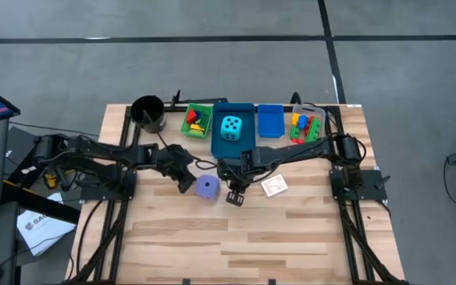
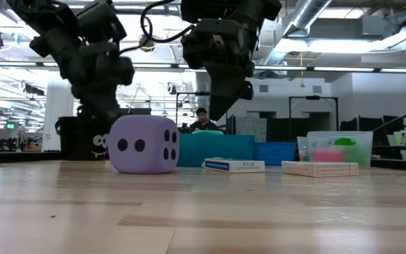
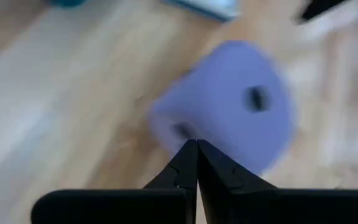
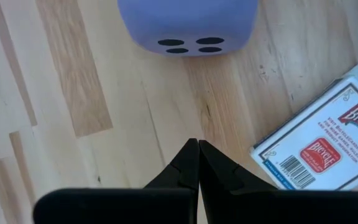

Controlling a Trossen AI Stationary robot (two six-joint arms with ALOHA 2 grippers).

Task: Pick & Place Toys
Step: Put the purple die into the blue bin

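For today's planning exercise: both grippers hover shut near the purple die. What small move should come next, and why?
Probably open the left gripper: it is shut beside the purple die, which sits loose on the table, and shut fingers cannot grasp it. The right gripper can wait.

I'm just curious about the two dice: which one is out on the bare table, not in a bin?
The purple die sits on the bare wood between the two grippers. The larger cyan die rests inside the blue bin at the back.

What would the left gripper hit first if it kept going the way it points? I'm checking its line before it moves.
Most likely the purple die: the shut left gripper points straight at it, with nothing visible between. How far apart they are is unclear.
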